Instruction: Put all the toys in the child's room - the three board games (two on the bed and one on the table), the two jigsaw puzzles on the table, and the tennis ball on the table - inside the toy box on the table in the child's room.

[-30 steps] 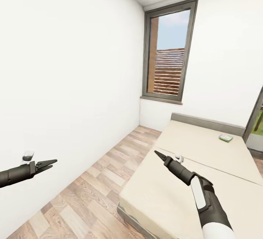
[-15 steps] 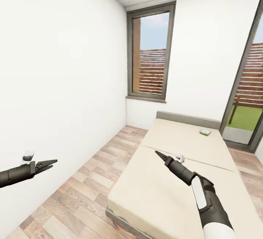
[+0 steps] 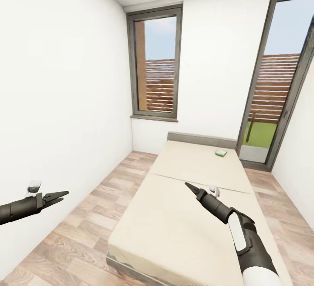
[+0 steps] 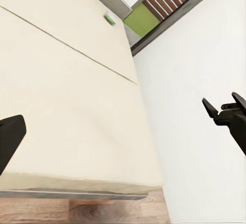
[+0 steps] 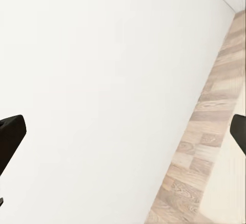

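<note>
The bed (image 3: 183, 216) with its beige pads and grey headboard runs away from me through the middle of the head view. One white-and-green board game (image 3: 221, 152) lies flat near the headboard on the bed's right side; the left wrist view also catches this board game (image 4: 109, 17) on the bed (image 4: 66, 90). My left gripper (image 3: 59, 197) hangs open and empty over the floor, well left of the bed. Over the bed's near half, my right gripper (image 3: 188, 186) is open and empty, far short of the game. The table, toy box, jigsaw puzzles and tennis ball are out of view.
A white wall (image 3: 56, 102) stands close on the left, with a strip of wooden floor (image 3: 87, 229) between it and the bed. A tall window (image 3: 156, 63) and a glass door (image 3: 272, 98) are in the far wall. More floor runs along the bed's right side.
The whole view has swung to the right: the bed now sits central and the glass door has come into sight. Both arms hold the same pose.
</note>
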